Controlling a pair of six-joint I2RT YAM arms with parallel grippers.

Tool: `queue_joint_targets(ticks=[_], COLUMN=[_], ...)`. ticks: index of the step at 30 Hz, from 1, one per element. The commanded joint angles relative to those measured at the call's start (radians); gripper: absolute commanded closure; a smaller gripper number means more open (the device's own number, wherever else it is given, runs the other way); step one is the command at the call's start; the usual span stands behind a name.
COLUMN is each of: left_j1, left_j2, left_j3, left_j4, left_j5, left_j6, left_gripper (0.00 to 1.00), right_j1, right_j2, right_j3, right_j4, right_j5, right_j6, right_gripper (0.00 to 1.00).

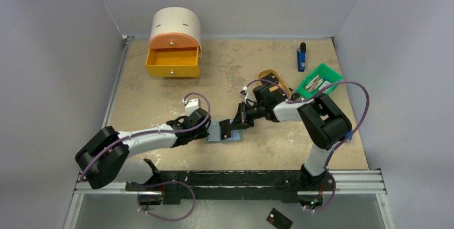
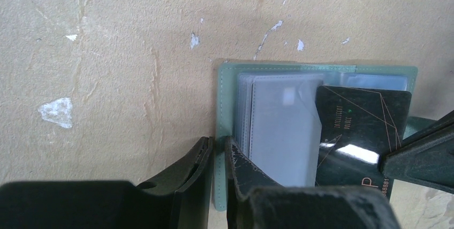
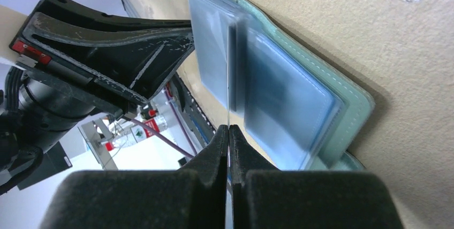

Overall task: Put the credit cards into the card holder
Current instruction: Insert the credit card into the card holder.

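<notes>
Beige scuffed tabletop, grey booth walls. card holder (image 1: pixel 217 134) lies open flat near the table's front edge, between the two arms. left gripper (image 2: pixel 218 149) straddles the holder's left cover edge, jaws nearly together with the green edge between them, not yet pinching it. right gripper (image 3: pixel 229 131) is clamped tight on one credit card (image 2: pixel 364 122), seen edge-on in the right wrist view.

Progress: early, judging from how things lie.
- Held card hovers over the holder's right page, its left edge meeting the clear sleeves. Cannot tell whether it has entered a pocket; most of it sticks out, so it is not seated.
- Visible sleeves look empty; no card stored in them.
- second card (image 1: pixel 279 219) lies off the table, on the lower ledge in front of the arm bases. Still to be fetched and inserted.

Writing:
- Held card: two short lines of small pale lettering mid-face, too small to read for sure.
- Bottom edge: cut-off digit run, several eights ending in 1, plus a large letter that looks like P.
- Thin gold line pattern across the face.
- No brand readable on the holder.
</notes>
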Motion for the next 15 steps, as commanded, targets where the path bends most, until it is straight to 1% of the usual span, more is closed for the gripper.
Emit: queue_joint_targets(ticks=[1, 15], left_j1=[0.0, 0.0], left_j2=[0.014, 0.019], left_j3=[-0.009, -0.009], left_j4=[0.031, 0.034], left_j5=[0.003, 0.006], left_j6=[-0.009, -0.008], left_gripper=[0.86, 0.87], right_j1=[0.007, 0.007], right_j2=[0.01, 0.043], right_j3=[0.012, 0.015], right_j4=[0.073, 0.066], right_j5=[-0.044, -0.043], right_j6=[0.029, 0.035], right_gripper=[1.0, 1.0])
